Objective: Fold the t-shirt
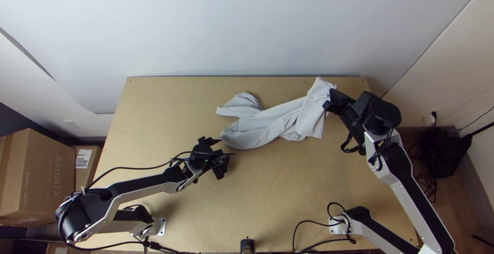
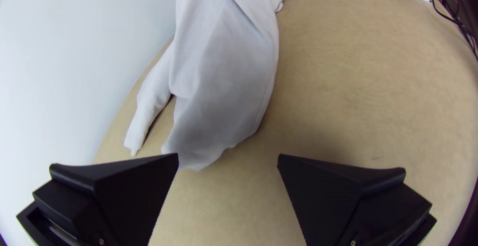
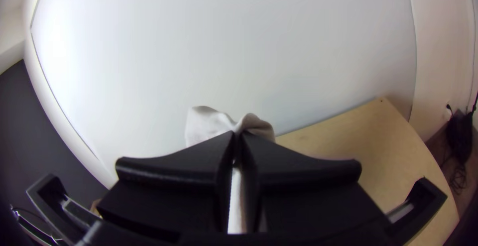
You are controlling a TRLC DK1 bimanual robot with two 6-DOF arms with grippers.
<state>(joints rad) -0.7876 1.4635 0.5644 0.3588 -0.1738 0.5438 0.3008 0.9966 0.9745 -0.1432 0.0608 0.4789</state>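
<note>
as the right gripper [image 3: 238, 134] pinches one end of the bunched t-shirt [image 1: 267, 125], the left gripper [image 2: 228, 159] hovers spread beside the other

with its two black fingers pressed nearly together on a fold of pale cloth, the right gripper holds the garment toward the far right of the wooden table [image 1: 288, 202], a short tuft poking past the fingertips and more fabric hanging below. the left gripper, fingers wide apart and nothing between them, hovers near the rounded loose end [image 1: 242, 135]. from the pinch the t-shirt runs twisted and creased across the far half of the tabletop, a narrow flap [image 1: 242, 102] lying out beyond the loose end, toward the white wall [image 1: 247, 28].

the likely trouble is the small pinch: if the right arm pulls hard, the fold may slip free, or the whole shirt may drag away before the left gripper has hold. should the left fingers close too high, they may miss the thin edge; too deep, they may gather several layers and tighten the twist.

hard to make out is which part is held, collar, hem or sleeve; the fingers cover it. the flap may be a sleeve. inner layers are buried in the creases, and whether a left finger touches the cloth cannot be told.
</note>
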